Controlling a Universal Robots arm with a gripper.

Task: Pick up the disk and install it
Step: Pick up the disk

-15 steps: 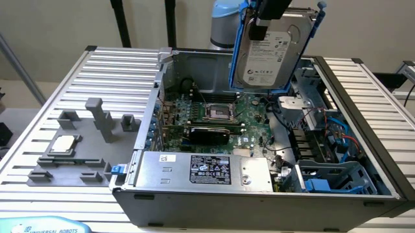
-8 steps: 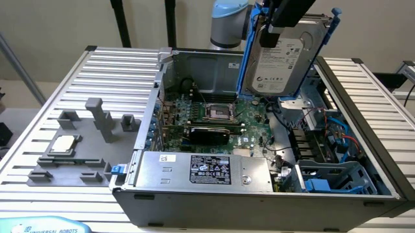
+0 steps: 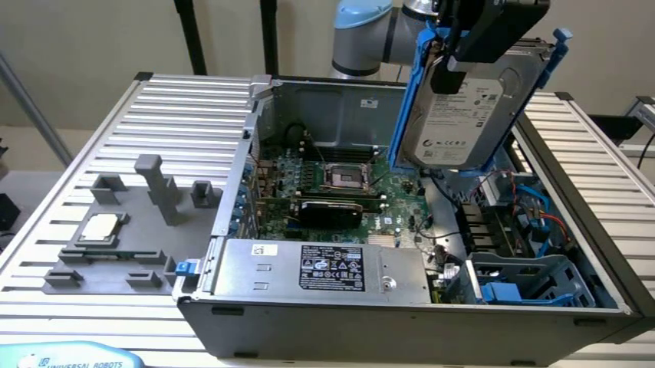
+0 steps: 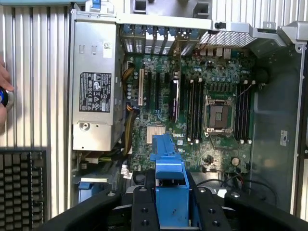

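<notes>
Ribbed metal table point(image 3: 184, 100) with open computer case point(image 3: 338, 107) | my gripper point(image 3: 455, 73) partly closed, clamped firmly around the disk point(image 3: 469, 119) | disk hangs tilted in the air above the case's motherboard point(image 3: 307, 165)

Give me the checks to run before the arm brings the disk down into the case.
1. Grip: ok, hand shut on disk.
2. Height: ok, disk hangs above the case.
3. Access: ok, case open on top.
4. Free slot in drive cage: cannot tell.
5. Path past cables beside the cage: cannot tell.
6. People clear: not ok, person's fingers over the table beside the case.
</notes>
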